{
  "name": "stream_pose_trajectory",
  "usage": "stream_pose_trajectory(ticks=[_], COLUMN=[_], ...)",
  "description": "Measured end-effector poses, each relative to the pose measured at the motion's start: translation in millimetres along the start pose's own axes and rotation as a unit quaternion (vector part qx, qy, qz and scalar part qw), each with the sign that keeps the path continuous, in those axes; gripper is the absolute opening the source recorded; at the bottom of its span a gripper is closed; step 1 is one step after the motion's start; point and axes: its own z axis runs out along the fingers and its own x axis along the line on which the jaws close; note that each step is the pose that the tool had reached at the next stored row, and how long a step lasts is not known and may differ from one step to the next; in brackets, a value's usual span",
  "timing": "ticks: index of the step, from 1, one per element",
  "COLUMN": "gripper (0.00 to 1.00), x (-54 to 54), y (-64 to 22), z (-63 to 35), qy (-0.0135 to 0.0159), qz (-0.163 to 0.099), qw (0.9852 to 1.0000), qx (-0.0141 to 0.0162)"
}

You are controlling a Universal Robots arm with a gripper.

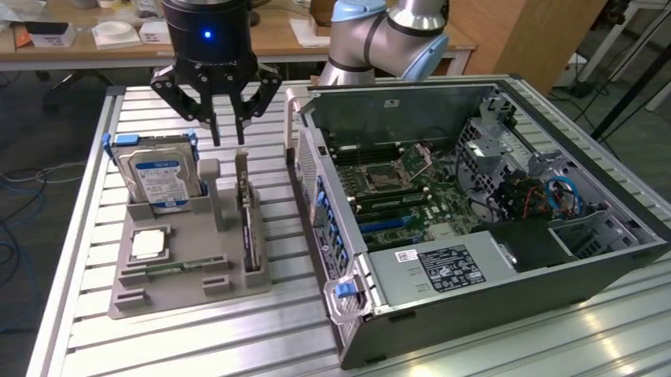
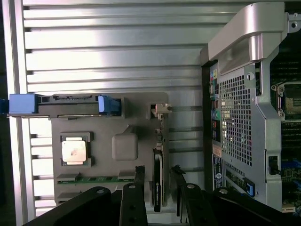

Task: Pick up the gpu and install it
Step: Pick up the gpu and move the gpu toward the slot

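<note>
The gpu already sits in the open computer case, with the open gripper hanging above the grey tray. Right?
No. The exterior view shows the gpu standing on edge in the grey tray, not in the open computer case; the open gripper does hang above that tray.

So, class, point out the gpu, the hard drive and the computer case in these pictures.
gpu point(image 1: 248, 228): exterior view, upper edge of the card.
hard drive point(image 1: 159, 179): exterior view, blue-white label.
computer case point(image 1: 409, 106): exterior view, grey inner wall.
</note>
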Motion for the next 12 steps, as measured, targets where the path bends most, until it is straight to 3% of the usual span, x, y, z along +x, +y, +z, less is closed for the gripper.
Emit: stream_pose_trajectory(ticks=[5,6,12], gripper=[0.37,0.43,0.43], x=[0.0,0.0,0.0], y=[-0.2,-0.2,-0.3], z=[0.0,0.0,0.0], qy=[0.0,0.0,-0.0001], qz=[0.0,0.0,0.0], qw=[1.0,1.0,1.0], qx=[0.0,0.0,0.0])
